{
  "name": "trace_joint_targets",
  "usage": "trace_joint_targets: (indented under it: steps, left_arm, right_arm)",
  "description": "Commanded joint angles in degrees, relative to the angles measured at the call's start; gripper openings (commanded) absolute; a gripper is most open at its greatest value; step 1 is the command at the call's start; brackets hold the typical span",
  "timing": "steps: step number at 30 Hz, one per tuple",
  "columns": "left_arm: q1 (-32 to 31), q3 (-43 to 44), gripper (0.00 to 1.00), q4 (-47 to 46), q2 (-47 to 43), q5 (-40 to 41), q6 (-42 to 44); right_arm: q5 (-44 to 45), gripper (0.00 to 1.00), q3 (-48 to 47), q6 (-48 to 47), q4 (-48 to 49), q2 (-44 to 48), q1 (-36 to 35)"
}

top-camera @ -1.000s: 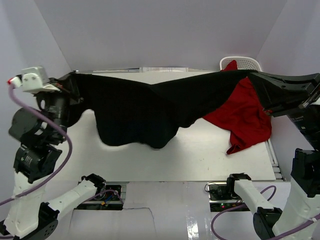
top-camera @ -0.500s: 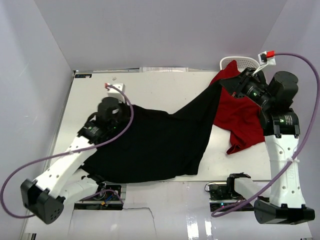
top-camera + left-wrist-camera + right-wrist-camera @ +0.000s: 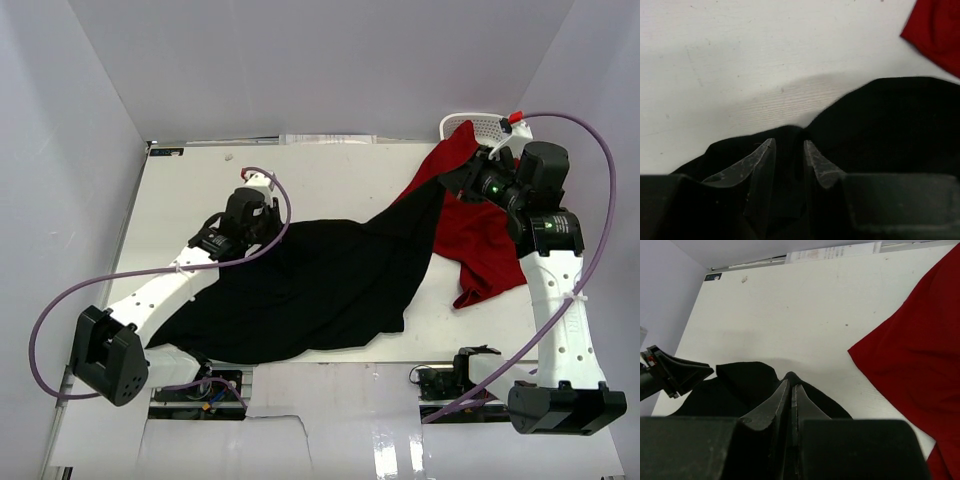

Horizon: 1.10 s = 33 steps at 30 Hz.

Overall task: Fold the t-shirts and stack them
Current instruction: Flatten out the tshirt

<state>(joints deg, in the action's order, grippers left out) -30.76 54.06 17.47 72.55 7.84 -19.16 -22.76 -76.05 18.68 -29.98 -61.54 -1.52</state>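
The black t-shirt (image 3: 310, 285) lies spread across the table's middle, with one corner lifted toward the back right. No star mark shows on it. My left gripper (image 3: 268, 224) is low at the shirt's back left edge. In the left wrist view its jaws (image 3: 788, 145) stand narrowly apart with the black cloth (image 3: 890, 120) in view beyond them. My right gripper (image 3: 447, 183) is shut on the shirt's raised right corner (image 3: 791, 382), just above the red t-shirt (image 3: 485, 245). The red t-shirt lies crumpled at the right and drapes from the basket.
A white lattice basket (image 3: 490, 124) stands at the back right corner, partly under the red cloth. A strip of paper (image 3: 330, 139) lies along the table's back edge. Grey walls close in the sides and the back. Bare table (image 3: 190, 180) shows at the back left.
Both arms have come down from holding the black t-shirt stretched high, and it has dropped onto the table. My left gripper has moved right, and my right gripper has moved a little left.
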Motion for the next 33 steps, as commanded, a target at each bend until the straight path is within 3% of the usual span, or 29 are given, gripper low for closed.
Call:
trace_joint_targets:
  steps: [1,7,12,20,33]
  left_arm:
    - [-0.09,3.24,0.41,-1.74,0.22,-2.03,1.22]
    - [-0.09,6.14,0.52,1.06,-0.83,-3.52,2.81]
    - [-0.96,7.90,0.51,10.20,1.01,-4.94,2.29]
    - [-5.79,8.43,0.51,21.62,7.67,1.73,3.07]
    - [-6.41,6.32,0.55,24.01,17.62,-2.64,6.50]
  right_arm:
    - [2.72,0.08,-0.24,-2.77,2.55,-0.86,0.20]
    - [3.17,0.08,-1.20,-3.30,4.31,-4.11,0.11]
    - [2.46,0.08,-1.99,-3.56,3.00,-6.40,0.20]
    - [2.38,0.08,-2.35,-4.35,0.45,-8.07,0.11]
    - [2.11,0.10,-1.12,-4.70,-0.61,-8.42,0.02]
